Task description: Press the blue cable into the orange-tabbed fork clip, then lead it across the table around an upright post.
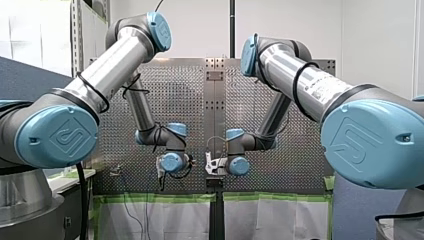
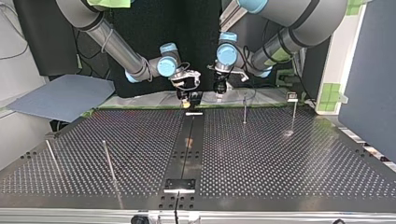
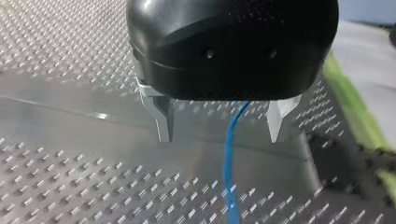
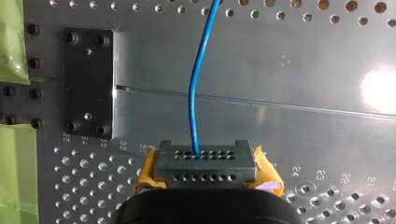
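Note:
The blue cable [image 4: 192, 93] rises from a dark perforated block [image 4: 205, 163] that sits between the yellow pads of my right gripper [image 4: 205, 175], which is shut on it. In the left wrist view the same cable [image 3: 229, 158] runs out from under the black body of my left gripper [image 3: 220, 128] and onward over the perforated plate. It passes between the metal fingers [image 3: 163, 119], which stand wide apart without touching it. Both grippers [image 2: 187, 91] [image 2: 219, 88] hang side by side at the table's far edge in the top view. I cannot make out an orange-tabbed clip.
Thin upright posts [image 2: 244, 109] [image 2: 293, 114] stand at the top view's right, and two more [image 2: 108, 161] [image 2: 51, 156] at its left. A black bolted plate [image 4: 88, 81] and green tape [image 4: 11, 42] lie beside my right gripper. A smooth centre strip [image 2: 187, 154] divides the table.

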Robot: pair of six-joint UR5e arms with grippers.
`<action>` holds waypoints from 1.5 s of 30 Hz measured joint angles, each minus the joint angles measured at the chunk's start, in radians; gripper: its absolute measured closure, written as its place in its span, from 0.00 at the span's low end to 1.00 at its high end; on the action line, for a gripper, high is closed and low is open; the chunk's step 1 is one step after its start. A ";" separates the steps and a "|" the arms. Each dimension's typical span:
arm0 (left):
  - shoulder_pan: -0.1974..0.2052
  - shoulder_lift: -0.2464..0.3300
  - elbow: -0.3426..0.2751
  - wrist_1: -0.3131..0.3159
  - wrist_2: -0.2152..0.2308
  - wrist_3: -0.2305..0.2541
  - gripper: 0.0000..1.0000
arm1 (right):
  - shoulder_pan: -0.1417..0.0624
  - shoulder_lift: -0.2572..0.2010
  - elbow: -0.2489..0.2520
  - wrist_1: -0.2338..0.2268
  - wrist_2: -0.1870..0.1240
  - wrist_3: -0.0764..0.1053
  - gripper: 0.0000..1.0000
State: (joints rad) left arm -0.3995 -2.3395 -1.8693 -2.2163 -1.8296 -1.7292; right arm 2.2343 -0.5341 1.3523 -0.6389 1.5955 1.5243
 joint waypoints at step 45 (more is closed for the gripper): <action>0.118 -0.043 0.010 0.009 -0.023 0.065 0.00 | -0.001 0.007 0.000 0.000 0.000 -0.005 1.00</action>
State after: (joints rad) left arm -0.2818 -2.3824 -1.8594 -2.2077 -1.8529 -1.6642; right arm 2.2333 -0.5267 1.3521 -0.6388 1.5955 1.5194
